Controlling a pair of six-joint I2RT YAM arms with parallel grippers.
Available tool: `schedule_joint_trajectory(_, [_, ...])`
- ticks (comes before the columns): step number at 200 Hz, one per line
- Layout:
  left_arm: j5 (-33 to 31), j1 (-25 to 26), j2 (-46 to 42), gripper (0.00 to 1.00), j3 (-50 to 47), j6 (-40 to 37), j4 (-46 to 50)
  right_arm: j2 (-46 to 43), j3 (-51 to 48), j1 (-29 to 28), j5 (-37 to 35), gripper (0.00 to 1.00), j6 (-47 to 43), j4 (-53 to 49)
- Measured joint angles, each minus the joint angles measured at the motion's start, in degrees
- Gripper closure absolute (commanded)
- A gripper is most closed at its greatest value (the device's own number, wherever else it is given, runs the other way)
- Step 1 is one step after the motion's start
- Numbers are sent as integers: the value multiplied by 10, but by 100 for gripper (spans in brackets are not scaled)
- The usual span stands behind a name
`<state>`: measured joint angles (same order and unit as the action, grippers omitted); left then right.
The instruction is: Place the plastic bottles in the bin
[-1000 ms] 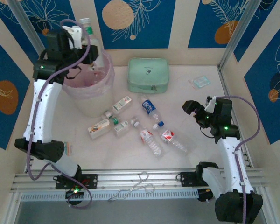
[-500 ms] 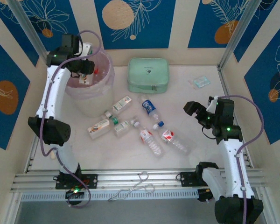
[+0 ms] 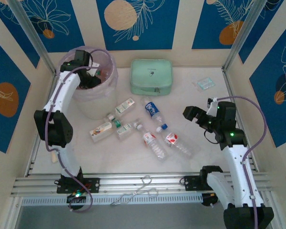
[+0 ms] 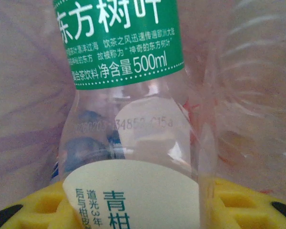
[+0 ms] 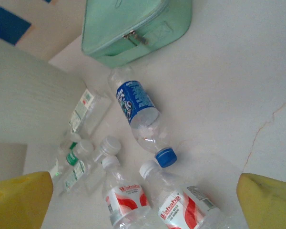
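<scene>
Left jaws: clamped on the green-labelled bottle (image 4: 128, 95); its clear body sits between the yellow pads (image 4: 250, 205).
Held bottle: it stands straight out from the left jaws, green label at the far end.
Around the left jaws: the pink bag lining (image 4: 24, 119) hangs close on both sides, so you are already inside the mouth of the bin (image 3: 107, 88).
Step in hand: letting this bottle go into the bin.
Doing it well: open fully in one move so the bottle drops free and does not hang on a pad. Then lift straight up, keeping the pads off the lining, which looks slack enough to snag and pull.
Right jaws: wide apart and gripping nothing, yellow fingertips (image 5: 19, 198) at either side of the wrist view.
Under the right jaws: two red-labelled bottles (image 5: 126, 200) lie side by side on the tabletop (image 5: 238, 95), caps pointing away from you.
Just beyond: a blue-labelled bottle (image 5: 136, 102) lies with its blue cap towards the right jaws.
Off to their left: several green-labelled bottles (image 5: 76, 157) in a loose cluster.
Farthest out: the mint green case (image 5: 133, 24); leave it.
Next pick: take one red-labelled bottle across its body, not the cap, and keep clear of its neighbour.
</scene>
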<state>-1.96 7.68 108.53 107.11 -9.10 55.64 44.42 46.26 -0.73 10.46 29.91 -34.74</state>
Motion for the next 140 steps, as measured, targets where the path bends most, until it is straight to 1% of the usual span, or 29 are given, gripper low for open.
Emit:
schedule_joint_trajectory(12, [3, 0, 1, 92, -25, 2, -17, 1, 3, -25, -16, 1, -22, -2])
schedule_joint_trajectory(17, [3, 0, 1, 89, -35, 5, -26, 2, 5, -37, -24, 1, -31, -4])
schedule_joint_trajectory(26, [4, -1, 0, 79, -43, 11, -38, 3, 10, -60, -40, 1, -50, -8])
schedule_joint_trajectory(33, [4, -1, -3, 69, -50, 16, -50, 6, 14, -78, -56, 1, -68, -9])
schedule_joint_trajectory(48, [5, 0, -8, 35, -68, 24, -75, 11, 18, -108, -82, 1, -103, -10])
schedule_joint_trajectory(54, [6, 0, -10, 26, -73, 26, -83, 13, 18, -120, -93, 1, -119, -10])
schedule_joint_trajectory(64, [4, -1, -12, 18, -79, 37, -92, 20, 19, -138, -108, 1, -147, -13])
schedule_joint_trajectory(78, [4, -3, -12, 10, -83, 48, -103, 38, 26, -162, -122, 1, -194, -26])
schedule_joint_trajectory(98, [2, -3, -13, 1, -84, 52, -106, 85, 62, -201, -144, 1, -268, -71])
schedule_joint_trajectory(121, [-1, -2, -23, 0, -82, 54, -101, 153, 129, -238, -169, 1, -351, -144])
schedule_joint_trajectory(140, [-1, -1, -31, 1, -68, 54, -86, 199, 169, -249, -189, 1, -407, -200])
